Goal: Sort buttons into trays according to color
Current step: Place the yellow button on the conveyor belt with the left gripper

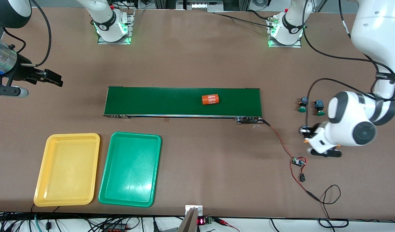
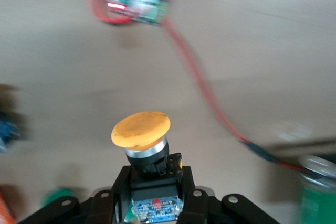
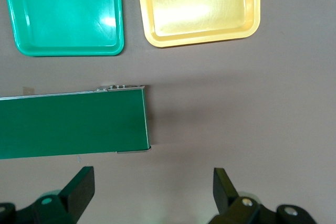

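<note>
Yellow-capped button (image 2: 140,129) is clamped in the left gripper (image 2: 152,192) above the table beside the conveyor belt (image 1: 184,101). Pickup done; next, set down on the table near the other buttons. Right gripper (image 3: 152,192) waits, jaws apart.

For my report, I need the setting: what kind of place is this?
Probably a robotics lab test bench: a small conveyor belt, exposed wiring with a circuit board, and yellow and green trays on one table.
</note>
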`<action>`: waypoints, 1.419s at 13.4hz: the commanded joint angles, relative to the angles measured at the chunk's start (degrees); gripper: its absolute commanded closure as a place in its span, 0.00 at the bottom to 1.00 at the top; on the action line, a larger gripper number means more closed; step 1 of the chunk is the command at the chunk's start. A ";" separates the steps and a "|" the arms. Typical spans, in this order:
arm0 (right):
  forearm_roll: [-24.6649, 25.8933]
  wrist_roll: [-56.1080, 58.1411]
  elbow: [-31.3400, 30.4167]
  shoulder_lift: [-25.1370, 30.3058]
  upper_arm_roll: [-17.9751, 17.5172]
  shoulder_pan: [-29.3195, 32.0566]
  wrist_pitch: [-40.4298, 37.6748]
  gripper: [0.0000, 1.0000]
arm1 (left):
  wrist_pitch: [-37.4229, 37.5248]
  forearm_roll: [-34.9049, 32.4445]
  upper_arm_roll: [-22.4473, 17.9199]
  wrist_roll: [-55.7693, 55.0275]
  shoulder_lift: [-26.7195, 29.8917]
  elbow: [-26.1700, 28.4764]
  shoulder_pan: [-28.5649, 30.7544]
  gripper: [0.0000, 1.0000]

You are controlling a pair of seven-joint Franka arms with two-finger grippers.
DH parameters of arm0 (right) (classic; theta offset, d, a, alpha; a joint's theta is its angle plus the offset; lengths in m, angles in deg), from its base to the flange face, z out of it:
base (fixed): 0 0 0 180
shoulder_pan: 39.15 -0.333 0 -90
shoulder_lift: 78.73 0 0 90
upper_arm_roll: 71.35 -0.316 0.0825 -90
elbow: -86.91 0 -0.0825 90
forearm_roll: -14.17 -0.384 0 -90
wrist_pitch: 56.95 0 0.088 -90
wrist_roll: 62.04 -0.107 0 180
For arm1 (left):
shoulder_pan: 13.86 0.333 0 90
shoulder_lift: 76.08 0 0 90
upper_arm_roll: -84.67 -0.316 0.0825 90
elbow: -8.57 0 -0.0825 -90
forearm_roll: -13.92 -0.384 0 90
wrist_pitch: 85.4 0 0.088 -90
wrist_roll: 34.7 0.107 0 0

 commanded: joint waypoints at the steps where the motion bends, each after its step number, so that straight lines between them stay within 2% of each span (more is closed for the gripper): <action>1: 0.55 0.23 -0.23 0.32 -0.05 -0.27 0.12 0.00 | 2.19 -0.26 8.82 -7.30 2.41 3.14 -0.16 0.77; 4: 0.55 0.23 -0.23 0.23 -0.05 -0.27 0.12 0.00 | 1.40 -0.26 15.87 -15.81 1.98 6.03 -0.77 0.78; 7: 0.55 0.23 -0.23 0.23 -0.05 -0.27 0.12 0.00 | -2.11 -0.44 20.53 -22.59 2.06 10.25 -1.04 0.77; 10: 0.55 0.23 -0.23 0.23 -0.05 -0.27 0.03 0.00 | -10.35 -0.44 21.69 -29.54 1.89 14.91 -3.92 0.77; 12: 0.63 0.23 -0.23 0.32 -0.05 -0.27 0.03 0.00 | -12.92 -1.05 21.43 -31.58 1.10 15.98 -5.34 0.74; 13: 0.63 0.23 -0.23 0.32 -0.05 -0.35 0.12 0.00 | -12.93 -1.14 21.25 -31.67 1.01 15.98 -5.34 0.54; 14: 0.63 0.23 -0.23 0.32 -0.13 -0.35 0.20 0.00 | -12.67 -1.05 21.16 -32.37 1.09 15.63 -5.08 0.02; 16: 0.63 0.23 -0.23 0.23 -0.13 -0.35 0.29 0.00 | -10.31 -1.14 21.43 -32.11 2.67 14.40 -4.12 0.00; 19: 0.63 0.32 -0.32 0.05 -0.05 -0.27 0.12 0.00 | 1.27 -1.31 20.55 -31.76 3.12 4.59 -2.54 0.00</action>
